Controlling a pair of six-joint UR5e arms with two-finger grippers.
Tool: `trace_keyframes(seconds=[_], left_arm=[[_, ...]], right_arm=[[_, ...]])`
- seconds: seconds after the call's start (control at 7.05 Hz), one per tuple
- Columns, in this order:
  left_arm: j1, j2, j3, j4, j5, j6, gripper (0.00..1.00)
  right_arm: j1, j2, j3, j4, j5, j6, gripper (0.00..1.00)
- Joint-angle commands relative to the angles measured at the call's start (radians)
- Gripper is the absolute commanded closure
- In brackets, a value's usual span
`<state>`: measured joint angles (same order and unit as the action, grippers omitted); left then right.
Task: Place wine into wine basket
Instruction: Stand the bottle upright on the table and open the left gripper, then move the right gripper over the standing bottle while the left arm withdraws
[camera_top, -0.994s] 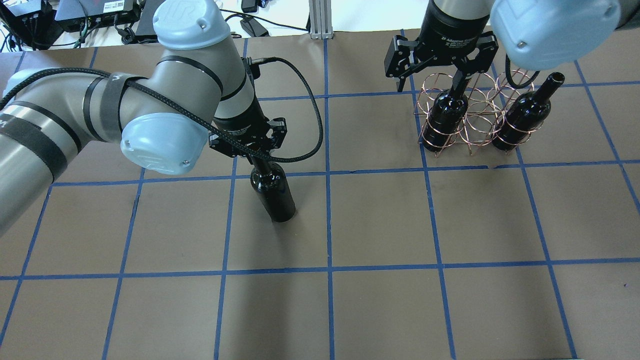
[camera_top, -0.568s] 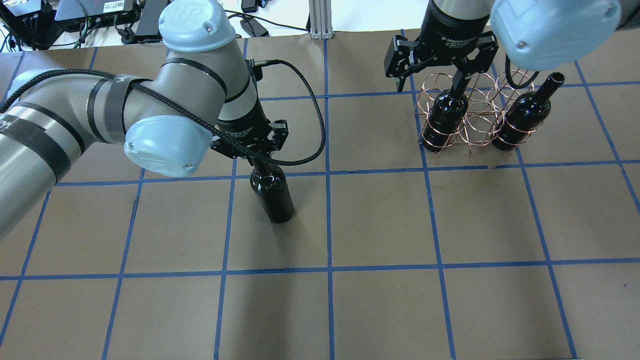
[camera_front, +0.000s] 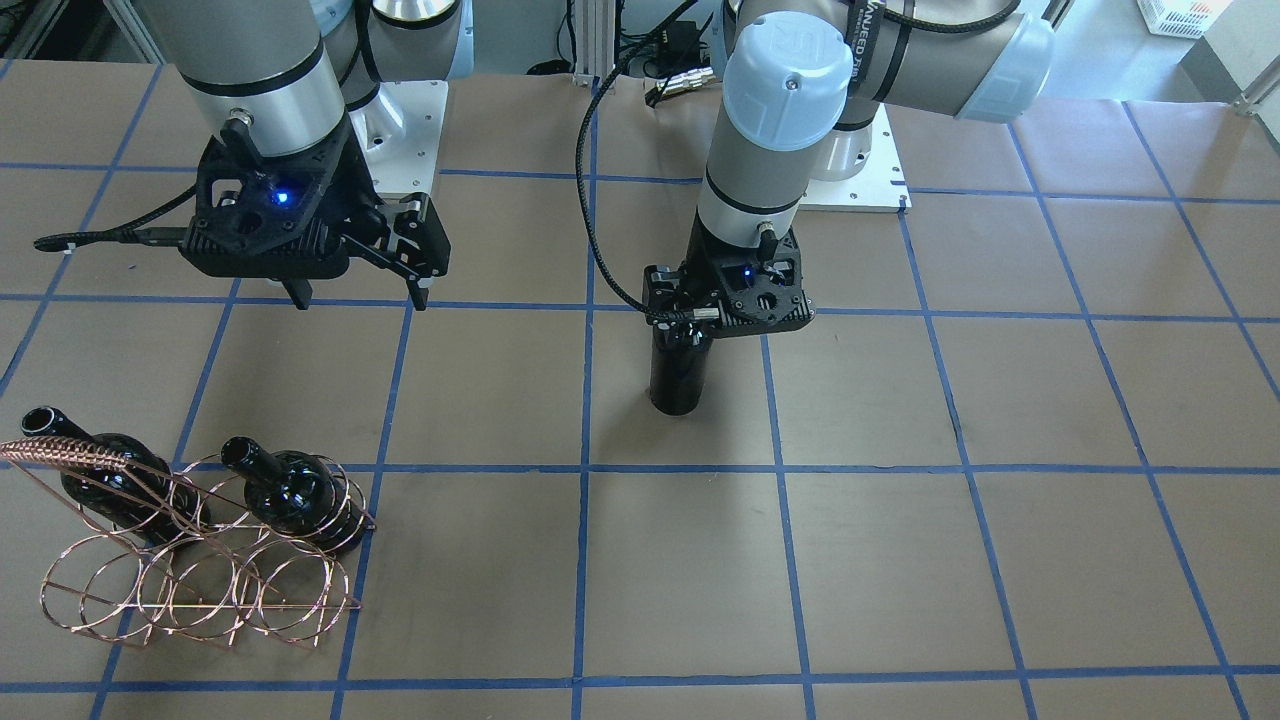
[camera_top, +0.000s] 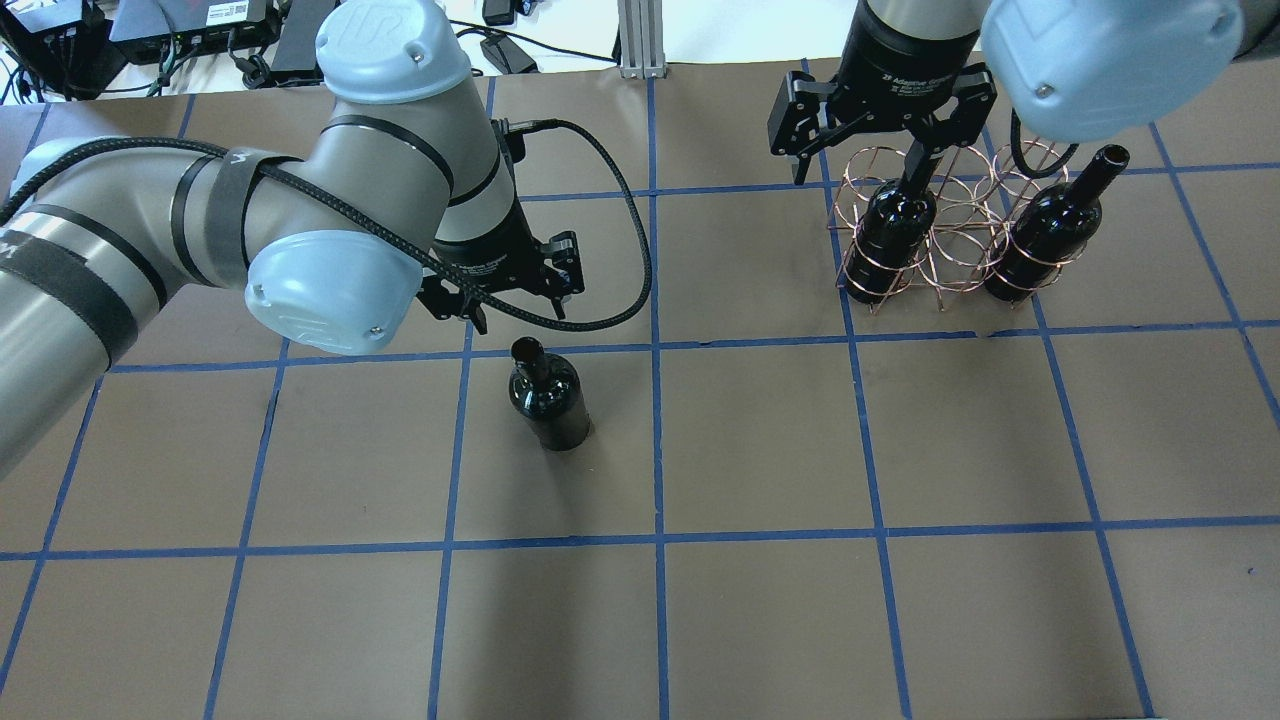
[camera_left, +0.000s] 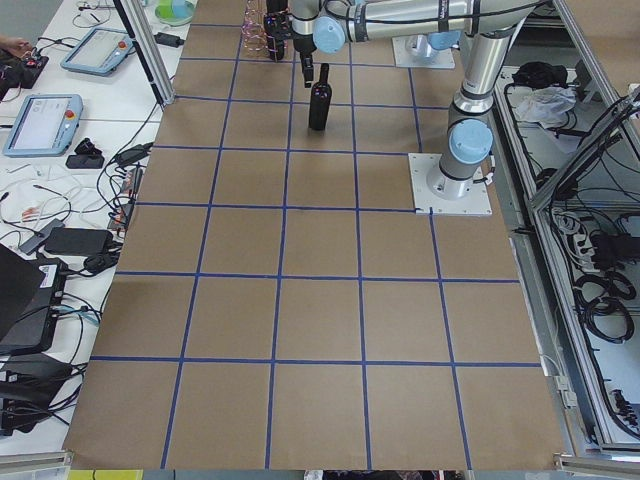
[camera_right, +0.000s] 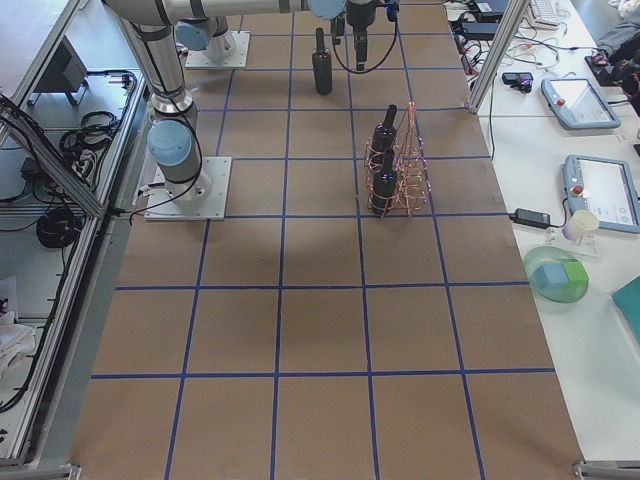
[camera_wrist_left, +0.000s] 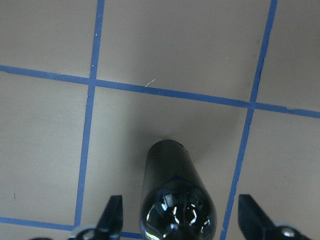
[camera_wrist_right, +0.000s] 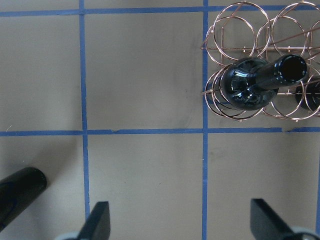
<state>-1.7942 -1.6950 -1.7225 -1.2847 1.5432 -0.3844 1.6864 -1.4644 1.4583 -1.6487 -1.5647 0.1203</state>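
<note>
Overhead: wine (camera_top: 548, 395) stands upright on the table (camera_top: 760, 440), left of centre, alone and well apart from the wine basket (camera_top: 955, 240) at upper right. Left gripper (camera_top: 521, 320) sits just above the wine's mouth in frame, fingers spread, holding nothing. Right gripper (camera_top: 858, 172) hangs over the basket's left side, wide apart and empty. Two racked bottles (camera_top: 890, 235) lean in the basket's rings. Front-facing: wine at centre under the left gripper, whose fingertips are hidden there; right gripper at upper left, spread; basket at lower left. Side views: wine upright at the far end, grippers too small to judge. Left wrist: wine between the fingertips, gaps on both sides. Right wrist: fingers apart over bare table, basket at upper right, wine at lower left edge.
</note>
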Motion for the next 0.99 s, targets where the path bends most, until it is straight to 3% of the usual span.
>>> trace_keyframes(seconds=[0.0,0.57,0.85], left_arm=[[0.028,0.000,0.049,-0.008,-0.077,0.013,0.00],[0.243,0.014,0.279,-0.186,-0.029,0.267,0.00],[0.346,0.018,0.276,-0.194,0.000,0.372,0.00]], right_arm=[[0.004,-0.002,0.011,0.000,0.002,-0.004,0.00],[0.024,0.001,0.021,-0.028,0.023,0.016,0.00],[0.120,0.031,0.005,-0.051,0.023,0.128,0.00]])
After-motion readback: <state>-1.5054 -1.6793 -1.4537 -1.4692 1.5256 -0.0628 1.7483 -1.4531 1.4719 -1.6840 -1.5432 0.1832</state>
